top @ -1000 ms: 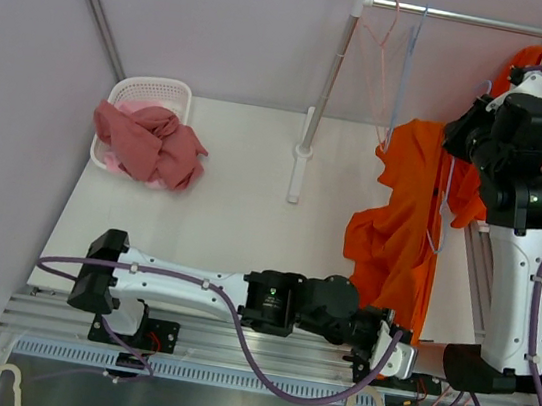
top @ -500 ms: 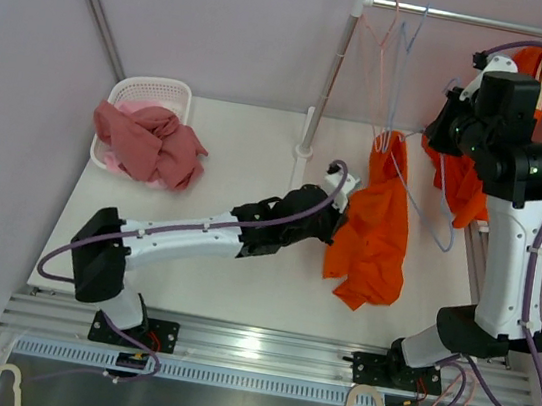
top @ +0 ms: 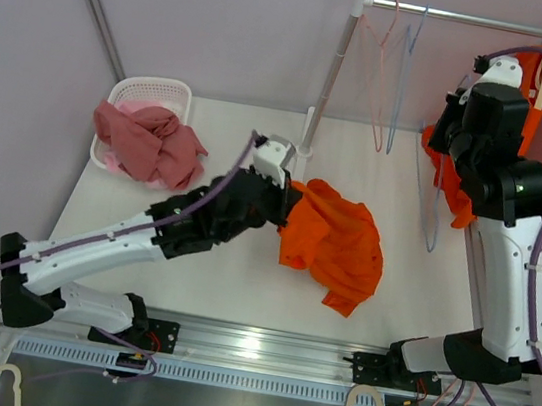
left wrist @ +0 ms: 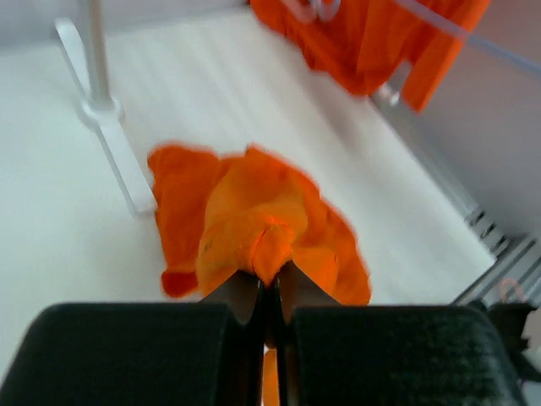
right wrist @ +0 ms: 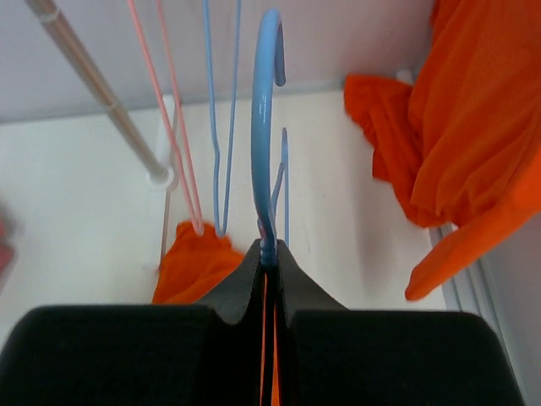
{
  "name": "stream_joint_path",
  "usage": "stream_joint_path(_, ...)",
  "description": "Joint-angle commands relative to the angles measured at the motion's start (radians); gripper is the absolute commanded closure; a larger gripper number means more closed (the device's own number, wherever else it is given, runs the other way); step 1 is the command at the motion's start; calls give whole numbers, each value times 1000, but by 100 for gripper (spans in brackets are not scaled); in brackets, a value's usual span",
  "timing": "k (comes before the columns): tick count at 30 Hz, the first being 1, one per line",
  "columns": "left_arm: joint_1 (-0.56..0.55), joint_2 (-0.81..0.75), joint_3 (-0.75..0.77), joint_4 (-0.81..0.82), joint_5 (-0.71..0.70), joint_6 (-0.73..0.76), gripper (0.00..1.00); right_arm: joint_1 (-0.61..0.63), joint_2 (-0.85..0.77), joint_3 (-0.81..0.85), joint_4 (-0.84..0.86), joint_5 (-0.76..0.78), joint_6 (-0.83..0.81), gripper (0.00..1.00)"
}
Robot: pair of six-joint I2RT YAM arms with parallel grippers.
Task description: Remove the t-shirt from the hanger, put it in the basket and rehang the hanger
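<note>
orange t-shirt [top: 334,244], soft and limp, hangs above the table [top: 190,273] from the left hand [left wrist: 269,286], shut on a gathered fold, probably the surest hold; right hand [right wrist: 269,252] clamps the blue hanger [right wrist: 264,118].

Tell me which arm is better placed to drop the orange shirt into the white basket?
Probably left. The left tool is shut on the shirt, and the basket lies on its side. The right tool is shut on a blue hanger by the rail.
</note>
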Motion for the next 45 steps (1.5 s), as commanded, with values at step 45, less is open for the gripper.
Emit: stream_joint_path(45, 1272, 869, 839, -653, 271, -311, 99, -276, 596, 359, 615, -440, 129, 100)
